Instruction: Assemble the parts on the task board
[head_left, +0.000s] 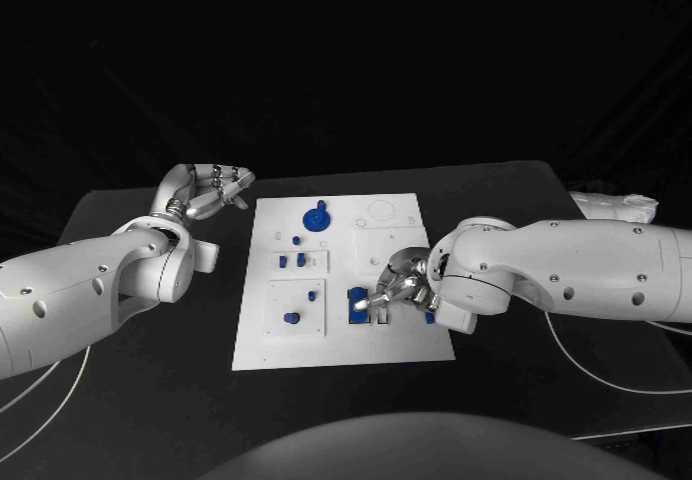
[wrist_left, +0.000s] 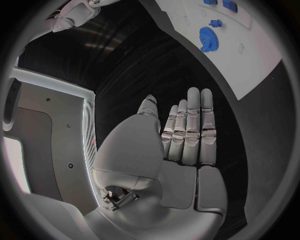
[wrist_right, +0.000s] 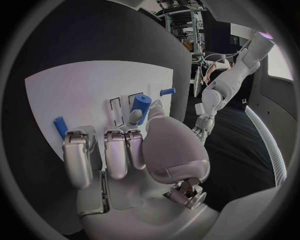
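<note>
1. We see the task board (head_left: 343, 340) lying flat in the middle of the black bench (head_left: 159, 400), its long side running away from the robot; small blue parts sit on it at several spots.
2. On the far half of the board we find a blue gear (head_left: 316, 216) with a small blue peg (head_left: 296, 240) just beside it; in the left wrist view the same gear (wrist_left: 209, 38) shows near the board's edge (wrist_left: 262, 60).
3. Nearer the middle, two small blue blocks (head_left: 293, 261) stand side by side in a framed section; closer to the robot a short blue cylinder (head_left: 291, 318) sits in a second framed section, with a small blue stud (head_left: 310, 297) near it.
4. The right robot hand (head_left: 400, 285) hangs over the near right part of the board; its fingers are curled down at a larger blue piece (head_left: 356, 297); in the right wrist view that blue piece (wrist_right: 141, 107) lies just beyond the thumb tip, beside two narrow slots (wrist_right: 116, 107), but we cannot tell whether the fingers truly grip it or only touch it.
5. A further blue part (wrist_right: 60, 126) shows beside the outer finger of that hand (wrist_right: 131, 165), and another small one (wrist_right: 167, 92) lies nearer the board's edge.
6. The left robot hand (head_left: 216, 188) rests off the board, by its far left corner over the bench; in its own wrist view the left hand (wrist_left: 181, 145) has its fingers straight and close together with nothing in them, so we read it as open and empty.
</note>
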